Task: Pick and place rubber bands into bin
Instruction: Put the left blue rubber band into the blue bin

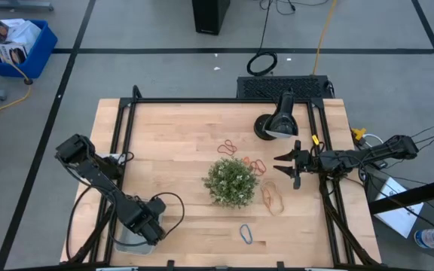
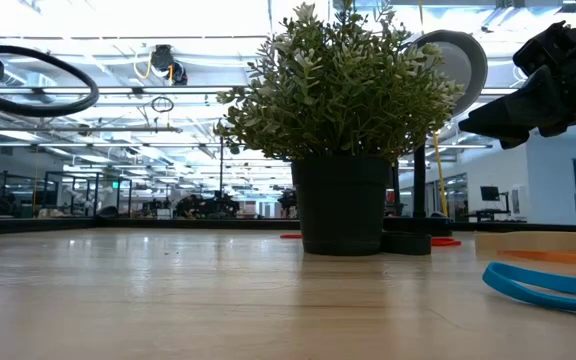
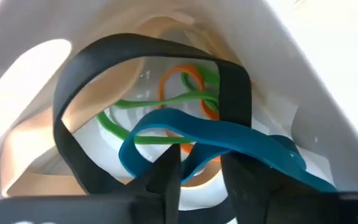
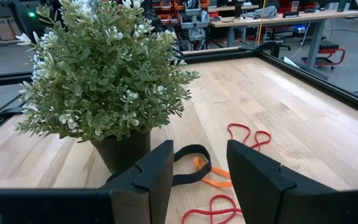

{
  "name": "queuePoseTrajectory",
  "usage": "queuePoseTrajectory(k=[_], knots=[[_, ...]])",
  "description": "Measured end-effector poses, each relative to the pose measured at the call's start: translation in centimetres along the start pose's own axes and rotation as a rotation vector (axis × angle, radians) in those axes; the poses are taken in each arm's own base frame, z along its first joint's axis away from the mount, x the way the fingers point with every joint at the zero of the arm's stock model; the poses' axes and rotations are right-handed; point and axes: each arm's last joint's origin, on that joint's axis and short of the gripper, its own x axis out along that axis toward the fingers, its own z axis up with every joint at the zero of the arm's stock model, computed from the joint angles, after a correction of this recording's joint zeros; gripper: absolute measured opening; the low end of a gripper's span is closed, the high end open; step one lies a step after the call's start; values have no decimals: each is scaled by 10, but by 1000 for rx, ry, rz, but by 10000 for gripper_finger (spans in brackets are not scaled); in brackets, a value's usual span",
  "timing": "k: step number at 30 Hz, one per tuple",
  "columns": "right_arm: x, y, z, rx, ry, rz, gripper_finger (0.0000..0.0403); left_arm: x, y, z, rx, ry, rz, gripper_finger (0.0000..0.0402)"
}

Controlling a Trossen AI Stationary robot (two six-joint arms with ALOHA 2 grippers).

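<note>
Blue rubber band (image 3: 229, 140) draped across parted left end effector (image 3: 201, 180), seemingly inside bin (image 3: 328, 87); orange, green loops beneath.

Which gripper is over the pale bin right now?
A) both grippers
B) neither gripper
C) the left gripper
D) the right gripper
C: the left gripper sits over the bin at the table's front-left corner, its wrist view looking down on rubber bands inside, while the right gripper is beside the plant.

The plant (image 1: 231, 181) stands mid-table among scattered rubber bands (image 1: 259, 166); the table's (image 1: 179, 135) left half looks open.
</note>
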Motion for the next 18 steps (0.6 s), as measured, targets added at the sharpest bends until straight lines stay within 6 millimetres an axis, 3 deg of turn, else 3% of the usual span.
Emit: queuePoseTrajectory(k=[7,18], knots=[[0,0,0,-7,0,0,146,0,0,0,86,-15,1,161],[0,0,0,-2,0,0,146,-12,0,-1,74,30,-45,166]])
